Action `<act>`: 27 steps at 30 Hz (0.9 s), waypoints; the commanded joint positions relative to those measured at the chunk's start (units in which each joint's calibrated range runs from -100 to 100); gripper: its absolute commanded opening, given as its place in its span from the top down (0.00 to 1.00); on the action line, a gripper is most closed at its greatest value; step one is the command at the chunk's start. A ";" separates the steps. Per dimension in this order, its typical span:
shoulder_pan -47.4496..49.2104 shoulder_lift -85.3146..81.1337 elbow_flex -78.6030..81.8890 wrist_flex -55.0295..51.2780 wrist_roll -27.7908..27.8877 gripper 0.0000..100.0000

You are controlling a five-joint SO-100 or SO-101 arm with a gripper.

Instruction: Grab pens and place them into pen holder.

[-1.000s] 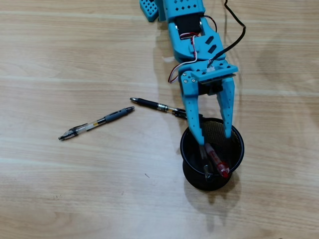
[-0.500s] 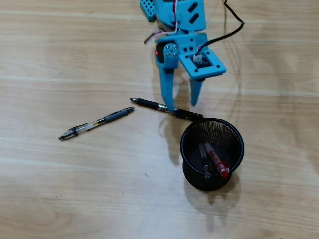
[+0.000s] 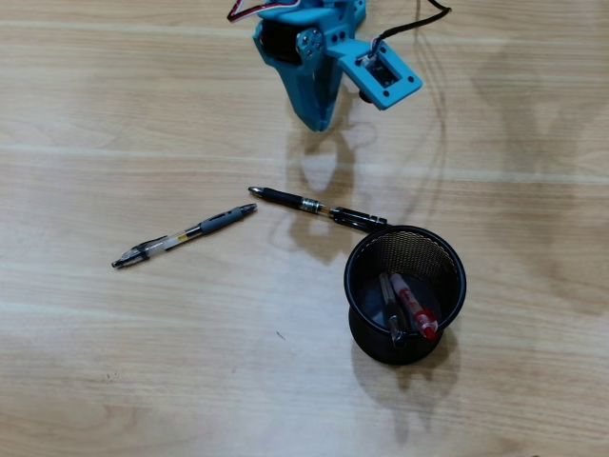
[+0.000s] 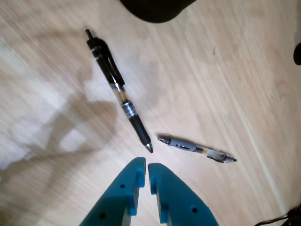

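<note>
A black pen (image 3: 319,208) lies on the wooden table, its clip end near a black mesh pen holder (image 3: 360,249). A grey-and-clear pen (image 3: 184,235) lies apart to its left. The holder contains a red pen (image 3: 413,306) and a dark pen (image 3: 392,310). My blue gripper (image 3: 316,119) hangs above the table behind the pens, shut and empty. In the wrist view the gripper (image 4: 146,165) is at the bottom, its tips nearly touching, just short of the black pen's (image 4: 118,87) tip, with the grey pen (image 4: 195,148) to its right.
The holder's edge (image 4: 157,10) shows dark at the top of the wrist view. A black cable (image 3: 433,86) arcs above the table right of the arm. Bare wooden table (image 3: 143,362) surrounds everything.
</note>
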State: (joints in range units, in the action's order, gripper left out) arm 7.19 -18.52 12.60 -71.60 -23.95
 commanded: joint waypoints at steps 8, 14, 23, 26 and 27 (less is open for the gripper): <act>-6.14 9.82 -9.79 -3.07 7.25 0.98; -6.60 24.85 -18.03 -3.98 10.71 0.98; -5.78 36.91 -18.57 -3.62 12.85 0.98; -5.78 37.25 -18.30 -3.80 12.91 0.98; -5.78 37.25 -18.30 -3.80 12.85 0.98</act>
State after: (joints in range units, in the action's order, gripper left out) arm 1.57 19.03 -3.64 -75.40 -11.31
